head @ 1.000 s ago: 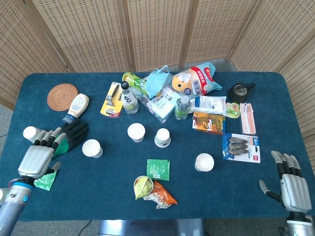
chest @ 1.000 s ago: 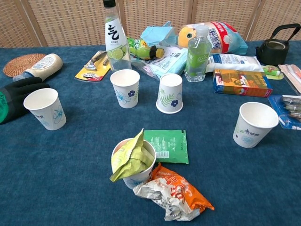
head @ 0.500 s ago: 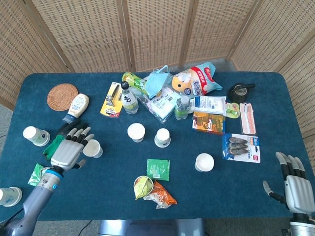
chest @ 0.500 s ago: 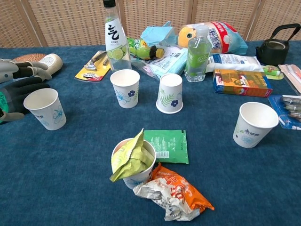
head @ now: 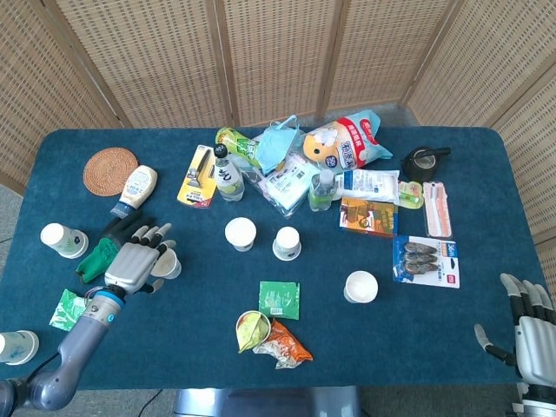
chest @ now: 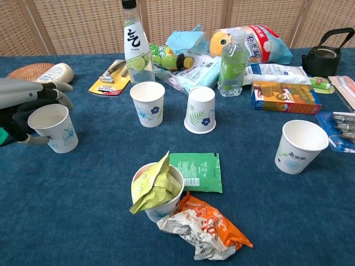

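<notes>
Wicker screens are lining the back while a blue-covered table (head: 452,347) is sitting crowded with odds and ends. Fingers (chest: 52,87) of the left hand (head: 135,262) are spreading above and around the rim of a paper cup (chest: 54,128), the thumb reaching in low by its near side; they are hovering at the cup, fingers apart, and I cannot tell whether any of them is touching it yet. Nothing is being held. That cup is standing upright near the table's left edge, just right of a black-and-green glove (head: 106,245) lying beside the hand.

By my reading, this is the approach-to-grasp step: the hand is lining up over the cup and the grip is not made. What the next move calls for is a gentle wrap around the cup's wall, since thin paper will crush or tip under a hard squeeze.

Moving outward, a second cup (chest: 147,103) and an upturned cup (chest: 200,110) are standing mid-table, with a tall bottle (chest: 135,45) behind them. Nearer the front, a cup stuffed with a wrapper (chest: 157,191) is sitting beside a green sachet (chest: 197,171).

Far over, the right hand (head: 532,326) is idling off the table's right corner, fingers loosely apart, holding nothing.
</notes>
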{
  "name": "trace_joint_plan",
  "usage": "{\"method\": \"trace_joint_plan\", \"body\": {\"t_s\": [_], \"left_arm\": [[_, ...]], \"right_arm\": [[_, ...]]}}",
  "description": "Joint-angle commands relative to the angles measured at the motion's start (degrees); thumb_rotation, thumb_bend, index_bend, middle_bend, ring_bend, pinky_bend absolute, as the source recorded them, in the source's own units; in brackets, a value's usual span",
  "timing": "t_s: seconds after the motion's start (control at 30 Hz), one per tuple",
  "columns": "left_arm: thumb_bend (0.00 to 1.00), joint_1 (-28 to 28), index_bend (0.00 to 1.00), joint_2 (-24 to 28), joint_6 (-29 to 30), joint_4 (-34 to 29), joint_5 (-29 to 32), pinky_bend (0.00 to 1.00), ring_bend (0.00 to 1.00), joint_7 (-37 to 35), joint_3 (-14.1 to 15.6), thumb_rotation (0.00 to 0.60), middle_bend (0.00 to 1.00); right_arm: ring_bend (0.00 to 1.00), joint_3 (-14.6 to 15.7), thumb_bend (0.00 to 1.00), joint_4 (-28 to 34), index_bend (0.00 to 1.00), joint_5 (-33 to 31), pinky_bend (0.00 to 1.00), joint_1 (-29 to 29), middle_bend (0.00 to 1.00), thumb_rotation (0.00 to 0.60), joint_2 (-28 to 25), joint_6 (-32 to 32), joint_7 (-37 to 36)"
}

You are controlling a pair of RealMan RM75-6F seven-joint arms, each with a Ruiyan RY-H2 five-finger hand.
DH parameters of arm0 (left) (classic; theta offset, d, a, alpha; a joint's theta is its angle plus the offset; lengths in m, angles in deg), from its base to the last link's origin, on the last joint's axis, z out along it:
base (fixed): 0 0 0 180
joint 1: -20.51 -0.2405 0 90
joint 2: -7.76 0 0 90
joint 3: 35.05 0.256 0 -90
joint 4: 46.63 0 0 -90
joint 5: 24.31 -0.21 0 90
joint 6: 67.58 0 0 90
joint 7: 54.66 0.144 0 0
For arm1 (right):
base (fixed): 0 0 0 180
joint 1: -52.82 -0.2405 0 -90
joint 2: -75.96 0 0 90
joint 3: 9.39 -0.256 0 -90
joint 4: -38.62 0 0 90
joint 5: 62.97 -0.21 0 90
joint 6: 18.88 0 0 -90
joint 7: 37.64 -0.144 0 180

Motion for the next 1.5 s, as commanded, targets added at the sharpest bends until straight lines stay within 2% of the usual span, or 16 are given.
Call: {"method": "trace_joint_plan", "body": {"t_s": [0.03, 0.27, 0.4, 0.57, 0.73, 1.03, 1.33, 1.43, 1.5], "left_arm": [[0.33, 0.87, 0.29, -0.47, -0.97, 1.41, 0.3, 0.04, 0.0, -2.75, -0.38, 0.6, 0.01], [0.33, 0.89, 0.33, 0.44, 0.42, 1.75, -0.51, 0.05, 0.0, -4.68, -0.03, 0.6, 0.03], [0.33, 0.86, 0.33, 2.03, 2.84, 0.87, -1.63, 0.06, 0.0, -2.03, 0.67, 0.6, 0.03], [0.33, 0.59, 0.36, 2.15, 10.54, 0.24, -4.94, 0.07, 0.0, 9.98, 2.56, 0.6, 0.03], [0.33, 0.89, 0.38, 0.91, 13.89, -0.92, -6.62, 0.11, 0.0, 22.03, 5.14, 0.6, 0.03], [0.33, 3.04, 0.38, -3.38, 14.51, -1.04, -3.99, 0.11, 0.0, 39.04, 7.13, 0.6, 0.03], [0.33, 5.12, 0.37, -8.17, 14.04, -0.48, -1.37, 0.12, 0.0, 48.15, 8.61, 0.6, 0.02], [0.33, 5.94, 0.31, -9.35, 14.32, -0.4, -0.62, 0.12, 0.0, 52.22, 9.3, 0.6, 0.0], [0.33, 6.33, 0.16, -10.32, 15.18, -0.42, -0.77, 0.11, 0.0, 54.56, 9.64, 0.6, 0.0]], "right_arm": [[0.0, 0.09, 0.36, 0.19, 0.0, -0.11, 0.0, 0.21, 0.12, 0.539, -0.11, 0.08, 0.21], [0.0, 0.0, 0.36, 0.95, 0.0, 0.02, 0.0, 0.14, 0.12, 0.542, -0.19, -0.16, 1.13], [0.0, -0.15, 0.36, 1.08, 0.0, -0.12, 0.0, -0.04, 0.11, 0.539, 0.0, -0.51, 1.47], [0.0, -0.23, 0.35, 0.86, 0.0, -0.23, 0.0, -0.14, 0.11, 0.541, 0.22, -0.85, 1.39], [0.0, -0.29, 0.36, 0.32, 0.0, -0.36, 0.0, -0.16, 0.11, 0.538, 0.43, -1.1, 0.84], [0.0, -0.38, 0.36, -0.83, 0.0, -0.5, 0.0, 0.09, 0.12, 0.542, 0.6, -1.05, -0.46], [0.0, -0.24, 0.36, -1.8, 0.0, -0.45, 0.0, 0.72, 0.12, 0.542, 0.53, -0.58, -1.79], [0.0, -0.2, 0.36, -1.84, 0.0, -0.3, 0.0, 1.0, 0.11, 0.541, 0.4, -0.17, -2.06], [0.0, -0.12, 0.36, -1.87, 0.0, -0.04, 0.0, 1.23, 0.12, 0.539, 0.36, 0.23, -2.15]]}}
